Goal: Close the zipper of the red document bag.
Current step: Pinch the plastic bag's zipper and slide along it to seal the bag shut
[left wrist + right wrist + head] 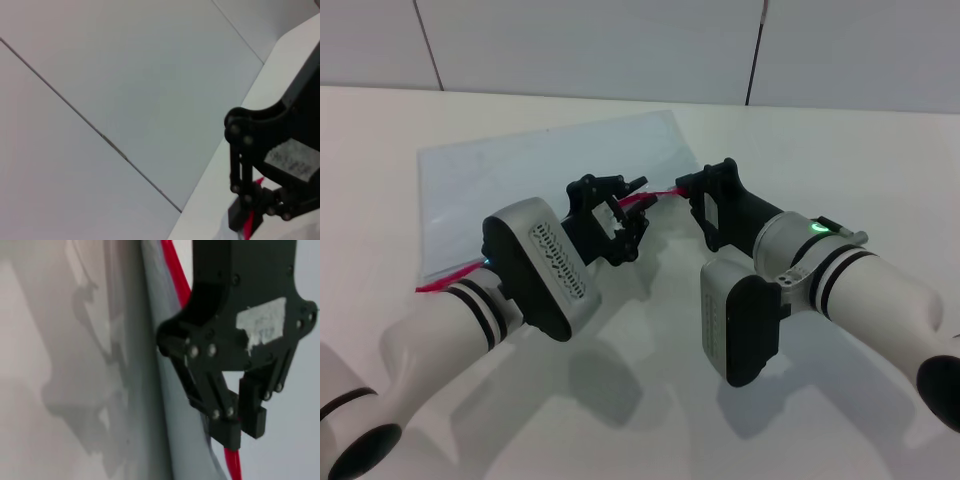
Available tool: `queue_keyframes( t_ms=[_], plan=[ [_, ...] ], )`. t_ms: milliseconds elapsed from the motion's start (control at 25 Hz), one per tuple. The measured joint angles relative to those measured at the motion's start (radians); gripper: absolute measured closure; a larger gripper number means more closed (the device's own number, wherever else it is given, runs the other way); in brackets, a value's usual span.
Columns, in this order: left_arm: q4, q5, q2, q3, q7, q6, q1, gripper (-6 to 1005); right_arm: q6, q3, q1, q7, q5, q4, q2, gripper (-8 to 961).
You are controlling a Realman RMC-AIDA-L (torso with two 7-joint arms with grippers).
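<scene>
The red document bag lies flat just beyond both grippers; the left gripper is clamped on the zipper mid-edge; the right gripper, also clamped on the zipper, sits beside it; closing looks partly done.

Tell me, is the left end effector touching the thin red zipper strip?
Touching: left wrist view shows the left end effector clamped on the thin red zipper strip.

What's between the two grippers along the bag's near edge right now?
In the head view, a short stretch of the red zipper on the bag runs between the left gripper and right gripper; nothing else.
</scene>
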Motion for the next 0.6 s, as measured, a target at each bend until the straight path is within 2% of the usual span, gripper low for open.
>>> queue_keyframes(
  t_ms=[600],
  plan=[
    [0.001, 0.000, -0.002, 0.001, 0.002, -0.011, -0.002, 878, -0.001, -0.009, 0.000, 0.000, 0.000, 0.000, 0.000, 937]
  ],
)
